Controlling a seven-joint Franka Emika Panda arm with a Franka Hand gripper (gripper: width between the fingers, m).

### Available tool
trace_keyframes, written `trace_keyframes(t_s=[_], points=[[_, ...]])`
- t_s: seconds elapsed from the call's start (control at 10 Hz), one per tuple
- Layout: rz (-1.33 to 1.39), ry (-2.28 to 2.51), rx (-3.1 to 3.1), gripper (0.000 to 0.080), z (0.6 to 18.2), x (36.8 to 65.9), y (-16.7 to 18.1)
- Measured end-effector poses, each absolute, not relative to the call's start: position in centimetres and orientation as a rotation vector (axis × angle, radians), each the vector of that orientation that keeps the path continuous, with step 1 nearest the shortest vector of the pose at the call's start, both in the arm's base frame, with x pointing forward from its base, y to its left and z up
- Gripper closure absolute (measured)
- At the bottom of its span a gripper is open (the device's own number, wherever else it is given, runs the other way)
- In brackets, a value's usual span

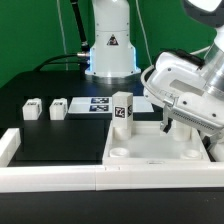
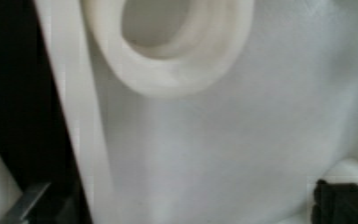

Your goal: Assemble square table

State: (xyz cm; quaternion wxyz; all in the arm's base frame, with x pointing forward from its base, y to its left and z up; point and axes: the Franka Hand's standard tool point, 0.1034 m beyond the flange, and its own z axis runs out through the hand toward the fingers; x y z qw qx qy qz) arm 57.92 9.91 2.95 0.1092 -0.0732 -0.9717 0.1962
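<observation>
Closest ran the white border rail. Behind it the square slab lay on the counter, one upright leg at its corner. Two loose legs lay well apart from it. The claw hovered over a socket, spread and grasping nothing. Most of the assembly seemed left.

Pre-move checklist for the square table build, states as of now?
1. White plastic square slab lies flat on the black table: ok.
2. Round corner socket below the gripper is empty: ok.
3. Fingers touching the slab: cannot tell.
4. Short white tagged leg upright at the slab's far corner: ok; seated in a socket: cannot tell.
5. Two more white legs free at the exterior view's left: ok.
6. Fourth leg located: cannot tell.
</observation>
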Motion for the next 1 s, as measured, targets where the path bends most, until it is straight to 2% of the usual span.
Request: trace_keyframes(t_s=[0.2,0.3,0.4,0.6,0.7,0.9,1.0], points=[[0.641,-2.83,-0.24,0.0151,3.8,57.6,10.2],[0.66,-2.831,-0.238,0.0151,5.1,57.9,10.6],[0.673,-2.85,-0.246,0.0151,7.4,58.4,10.6],[0.732,-2.86,-0.284,0.0151,12.8,58.8,8.3],[0.743,-2.867,-0.313,0.0151,14.6,58.7,6.7],[0.747,-2.871,-0.33,0.0151,16.7,58.9,2.6],[0.75,-2.864,-0.381,0.0151,16.5,58.5,2.5]])
